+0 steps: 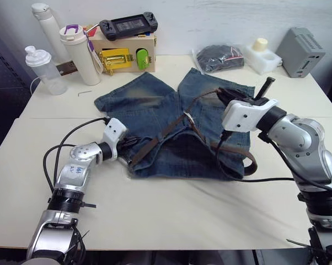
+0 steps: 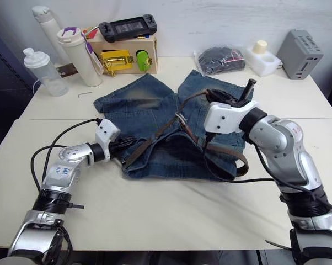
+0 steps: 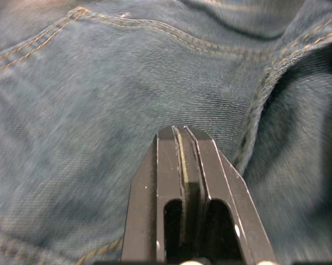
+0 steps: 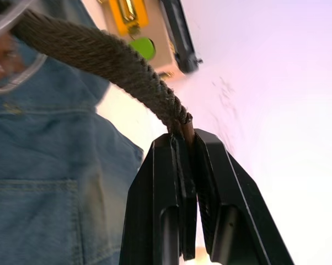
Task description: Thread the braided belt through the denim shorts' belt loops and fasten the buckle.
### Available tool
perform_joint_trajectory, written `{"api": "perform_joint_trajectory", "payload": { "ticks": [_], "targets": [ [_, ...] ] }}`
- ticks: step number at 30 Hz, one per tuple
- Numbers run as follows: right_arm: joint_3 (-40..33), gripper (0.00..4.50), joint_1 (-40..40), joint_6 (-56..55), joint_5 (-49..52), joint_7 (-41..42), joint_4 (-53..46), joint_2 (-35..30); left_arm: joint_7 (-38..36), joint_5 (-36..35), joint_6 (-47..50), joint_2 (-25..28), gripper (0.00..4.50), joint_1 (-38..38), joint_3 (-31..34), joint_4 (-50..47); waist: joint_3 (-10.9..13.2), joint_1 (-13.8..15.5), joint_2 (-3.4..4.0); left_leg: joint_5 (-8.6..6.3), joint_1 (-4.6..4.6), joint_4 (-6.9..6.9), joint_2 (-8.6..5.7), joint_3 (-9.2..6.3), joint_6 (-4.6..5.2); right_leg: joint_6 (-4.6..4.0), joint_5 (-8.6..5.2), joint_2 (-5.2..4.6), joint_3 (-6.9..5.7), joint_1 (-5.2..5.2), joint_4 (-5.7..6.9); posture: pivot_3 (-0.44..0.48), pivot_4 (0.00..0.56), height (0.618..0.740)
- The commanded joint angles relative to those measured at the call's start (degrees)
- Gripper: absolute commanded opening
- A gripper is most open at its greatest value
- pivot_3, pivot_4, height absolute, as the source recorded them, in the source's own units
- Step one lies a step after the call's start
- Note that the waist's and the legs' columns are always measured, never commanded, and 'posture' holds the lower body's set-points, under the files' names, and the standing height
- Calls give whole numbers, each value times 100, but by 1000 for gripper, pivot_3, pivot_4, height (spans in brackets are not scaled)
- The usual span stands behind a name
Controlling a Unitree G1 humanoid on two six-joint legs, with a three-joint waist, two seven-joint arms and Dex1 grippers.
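The braided belt (image 1: pixel 171 128) lies across the denim shorts (image 1: pixel 155 110), which are spread flat in the middle of the table with the waistband toward the robot. One stretch of the belt runs diagonally from the waistband's left end up to the silver buckle (image 2: pixel 181 117) near the middle of the shorts; another stretch curls in a loop (image 1: pixel 249 160) off the shorts' right edge. The right gripper (image 4: pixel 183 135) is clamped on the belt's end, the woven strap sloping down from between its closed fingers. The left gripper (image 3: pixel 180 135) has its fingers pressed together at the waistband's left end, against the denim; whether a fold of cloth is pinched between them cannot be told.

As a judgement, the task is at an early to middle point: the belt is on the shorts and partly along the waist, but the belt loops are too small to tell which are threaded, and the buckle is not fastened.

The surface is a cream table (image 1: pixel 171 215). Along its far edge stand two bottles (image 1: pixel 80 52), a clear shaker (image 1: pixel 42 69), a wooden latch box (image 1: pixel 127 52) with a handheld game console (image 1: pixel 127 25) on it, a dark bundle in a clear bag (image 1: pixel 218 57) and a grey box (image 1: pixel 301 52), against a white wall.
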Motion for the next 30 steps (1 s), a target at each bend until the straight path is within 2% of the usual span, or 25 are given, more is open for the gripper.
{"api": "perform_joint_trajectory", "payload": {
  "ticks": [1,8,14,16,24,30],
  "targets": [
    [-251,0,-107,-263,-16,-150,-13,-175,-130,-468,363,46,52,-108,382,-333,0,-15,0,0,-1,2,0,-1,0,0,0,1,0,0,0,0,150,733],
    [-78,0,-75,-500,4,-102,-215,-72,-222,-426,17,141,52,-38,395,-654,0,-28,0,0,-1,-1,2,2,0,0,0,2,1,-4,1,0,150,733],
    [547,0,128,-747,-205,191,-505,86,-197,-1559,671,-307,52,-279,512,-2380,0,-7,0,-1,-15,14,2,-5,2,0,0,1,2,-5,1,0,150,733],
    [676,0,169,-687,-196,303,-557,170,-172,-1678,737,-399,52,-296,403,-2721,0,-20,0,-2,-16,17,2,-3,3,0,0,2,3,-3,2,0,150,733],
    [778,0,189,-639,-191,421,-616,273,2,-1131,287,-639,52,-369,-146,-2490,0,-19,0,-2,-15,16,4,2,3,0,0,8,3,-4,-2,0,150,733],
    [754,0,238,-595,-205,456,-668,293,45,-657,-394,-740,52,-518,-344,-2160,1,-8,-1,-2,-16,18,2,3,3,0,0,7,2,-3,-5,0,150,733]
  ]
}}
